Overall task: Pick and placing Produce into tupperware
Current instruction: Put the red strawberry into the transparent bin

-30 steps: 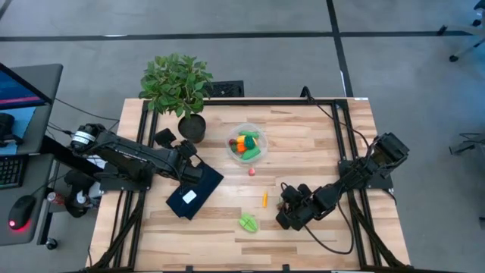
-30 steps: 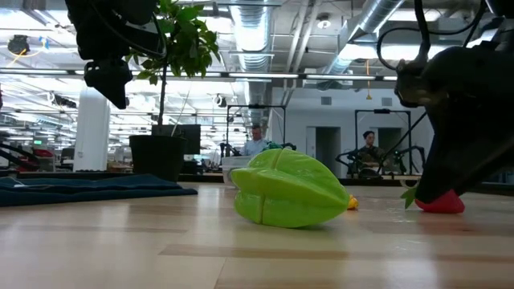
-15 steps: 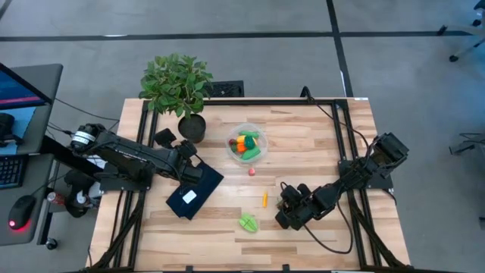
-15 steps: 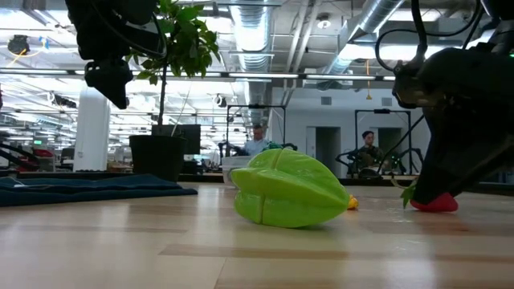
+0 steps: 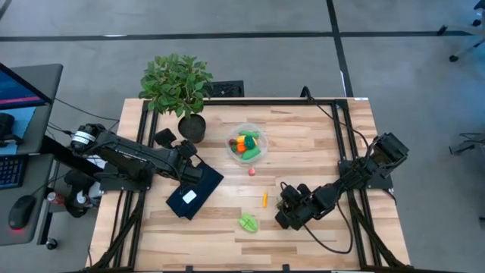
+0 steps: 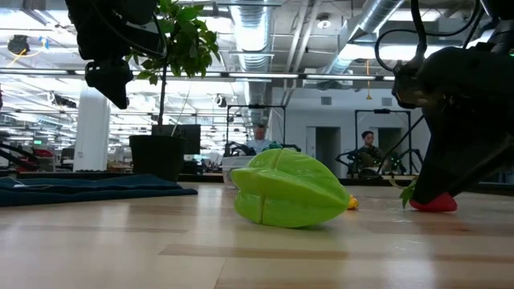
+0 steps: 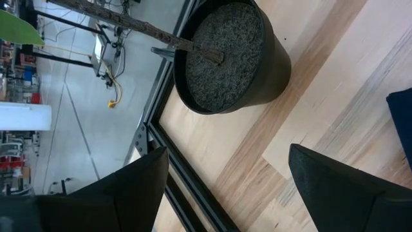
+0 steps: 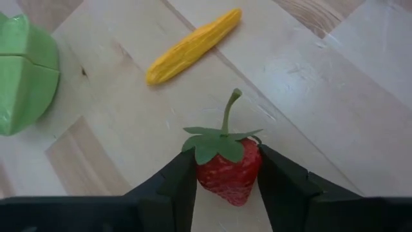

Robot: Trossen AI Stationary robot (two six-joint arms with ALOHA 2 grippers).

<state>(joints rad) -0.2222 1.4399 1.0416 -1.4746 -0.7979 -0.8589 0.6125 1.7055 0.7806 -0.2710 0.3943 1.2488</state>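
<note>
A round clear tupperware (image 5: 248,143) sits near the far middle of the table, just beside a dark plant pot. Inside it lie small toy pieces — orange, green, red and yellow ones, heaped together. A tiny red piece (image 5: 251,171) lies on the wood just in front of it. Nearer the front lies a thin orange-yellow stick-shaped piece (image 8: 192,46), flat on its side. Close by it sits a ridged green piece (image 6: 291,191), resting on its side. A red strawberry (image 8: 226,167) with a green leafy top and stem lies on the table — squeezed between the two dark fingers of the right gripper (image 8: 225,183).
</note>
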